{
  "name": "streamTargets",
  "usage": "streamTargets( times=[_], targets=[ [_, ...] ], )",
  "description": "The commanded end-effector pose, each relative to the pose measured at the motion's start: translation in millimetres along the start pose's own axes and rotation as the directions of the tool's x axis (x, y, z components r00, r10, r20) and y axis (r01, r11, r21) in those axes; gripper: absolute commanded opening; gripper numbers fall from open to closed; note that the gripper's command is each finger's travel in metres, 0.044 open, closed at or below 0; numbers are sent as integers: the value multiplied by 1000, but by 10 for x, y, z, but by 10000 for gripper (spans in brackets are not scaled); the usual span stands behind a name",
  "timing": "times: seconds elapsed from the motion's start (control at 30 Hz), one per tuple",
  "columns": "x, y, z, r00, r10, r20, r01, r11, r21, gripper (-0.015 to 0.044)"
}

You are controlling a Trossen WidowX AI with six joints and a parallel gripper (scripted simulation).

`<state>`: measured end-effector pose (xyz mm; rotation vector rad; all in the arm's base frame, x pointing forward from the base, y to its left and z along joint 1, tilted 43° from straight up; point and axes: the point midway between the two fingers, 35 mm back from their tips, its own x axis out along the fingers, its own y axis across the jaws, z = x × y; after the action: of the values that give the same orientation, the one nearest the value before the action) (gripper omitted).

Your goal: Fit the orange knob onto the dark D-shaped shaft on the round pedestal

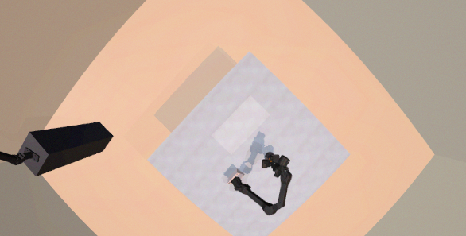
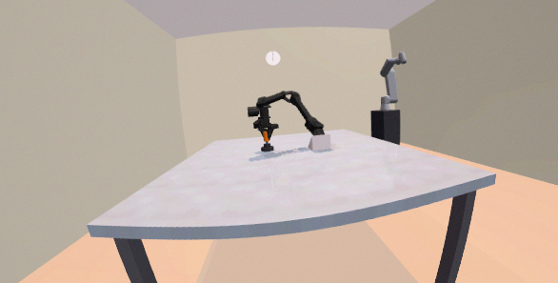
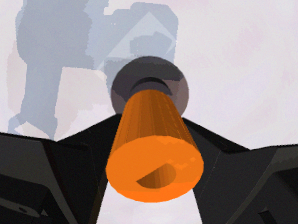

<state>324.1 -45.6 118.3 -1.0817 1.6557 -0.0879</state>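
The orange knob (image 2: pixel 266 136) (image 3: pixel 154 117) is upright between the fingers. My gripper (image 2: pixel 266 132) (image 3: pixel 149 121) points down and is shut on it. In the wrist view the knob's near end shows a D-shaped opening. The round dark pedestal (image 2: pixel 268 149) (image 3: pixel 150 66) stands on the table, directly below the knob. A short dark part of the shaft (image 2: pixel 267 145) shows between the knob's lower end and the pedestal, so the knob is not down on the pedestal. The shaft's flat side is hidden, and I cannot tell how far the knob's lower end overlaps the shaft.
The arm's pale base block (image 2: pixel 320 142) stands on the grey-white table (image 1: pixel 191 152) (image 2: pixel 286 192), to the right of the pedestal in the exterior view. Another arm (image 2: pixel 391 85) on a black stand (image 2: pixel 386 126) is beyond the table. The arm's shadow falls beside the pedestal.
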Motion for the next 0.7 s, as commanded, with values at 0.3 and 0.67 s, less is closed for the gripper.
streamTargets(
  times=[0.3, 0.67],
  targets=[
    [20, -7, 15, 1000, -4, 7, 4, 1000, -1, 0],
    [-34, 15, -11, 1000, -3, 7, 4, 999, -54, 0]
  ],
)
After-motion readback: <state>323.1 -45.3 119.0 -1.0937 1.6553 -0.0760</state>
